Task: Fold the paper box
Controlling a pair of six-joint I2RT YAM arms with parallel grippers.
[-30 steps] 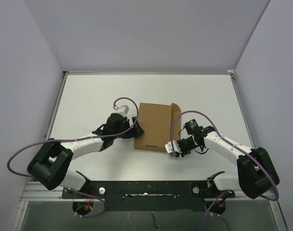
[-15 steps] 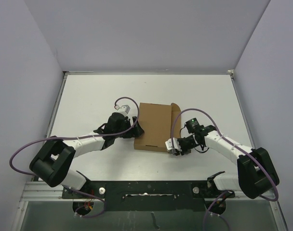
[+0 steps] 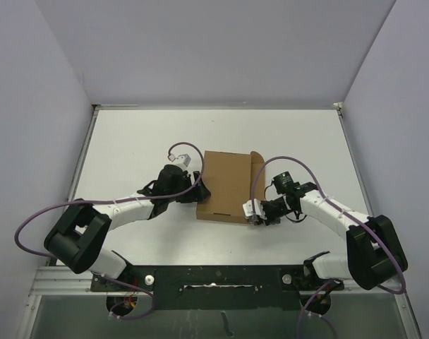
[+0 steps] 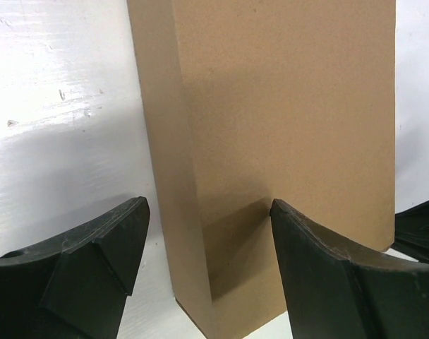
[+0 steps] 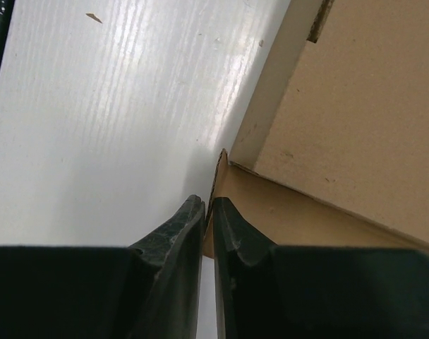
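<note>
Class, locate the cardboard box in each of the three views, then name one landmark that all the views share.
Top view: cardboard box at the picture's centre.
Left wrist: fills the middle and upper right.
Right wrist: right side and lower middle.
Shared landmark: white table, beside it in every view.

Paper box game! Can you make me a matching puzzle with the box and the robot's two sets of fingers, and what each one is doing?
Things:
1. plain brown cardboard paper box
2. left arm's black fingers
3. right arm's black fingers

States:
A. pinched together on a thin cardboard edge
B. spread apart, with the box's edge between them
C. lying on the white table

Pairs: 1-C, 2-B, 3-A.
</note>
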